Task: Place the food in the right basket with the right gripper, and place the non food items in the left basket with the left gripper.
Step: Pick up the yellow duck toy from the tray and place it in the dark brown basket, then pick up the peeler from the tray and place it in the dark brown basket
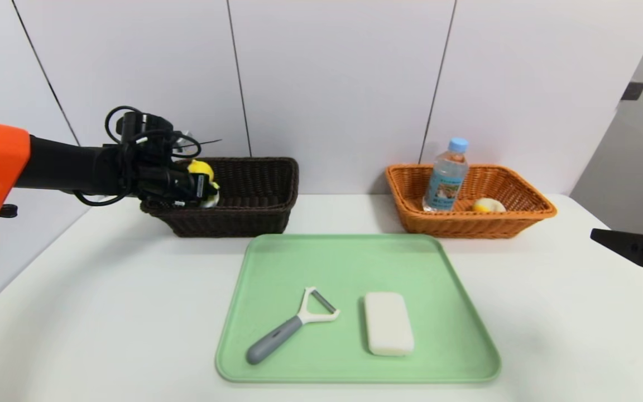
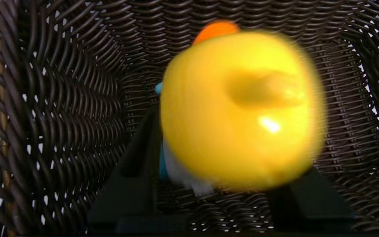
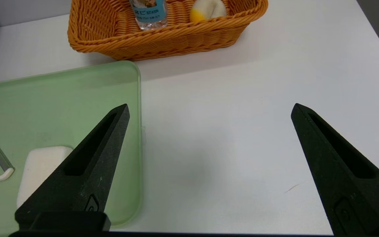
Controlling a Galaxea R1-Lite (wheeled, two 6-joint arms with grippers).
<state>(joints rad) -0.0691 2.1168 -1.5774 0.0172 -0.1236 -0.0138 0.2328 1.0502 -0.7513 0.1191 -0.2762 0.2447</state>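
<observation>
On the white table [image 1: 104, 290], the flat pale-green plastic tray [image 1: 277, 262] is the largest thing, and behind it stand the rectangular dark brown woven wicker basket [image 1: 260, 192] on the left and the rectangular orange-tan woven wicker basket [image 1: 500, 223] on the right. The orange basket holds the small clear water bottle with a light-blue cap and blue label [image 1: 445, 177], upright, and the small round beige bun with an orange patch [image 1: 488, 205] beside it. The left gripper [image 1: 205, 187], a black claw on an orange-shelled arm, reaches into the dark basket's near-left end with the yellow duck toy on white-and-blue wheels [image 2: 242, 112] between its two black fingers [image 2: 133, 184]; the duck is blurred, so whether they grip it or have just parted I cannot tell. Hollow, light and glossy, the duck looks apt to slip or roll; its body sides seem the best hold. On the tray lie the white rounded rectangular bar [image 1: 388, 322], probably smooth and best pinched across its short width, and just beside it the white peeler with a grey handle [image 1: 288, 326], stiff and light, best taken by the handle. The right gripper [image 3: 209, 112] waits wide open and empty above bare table at the right edge. The duck's wheels and the basket floor beneath it are mostly hidden.
</observation>
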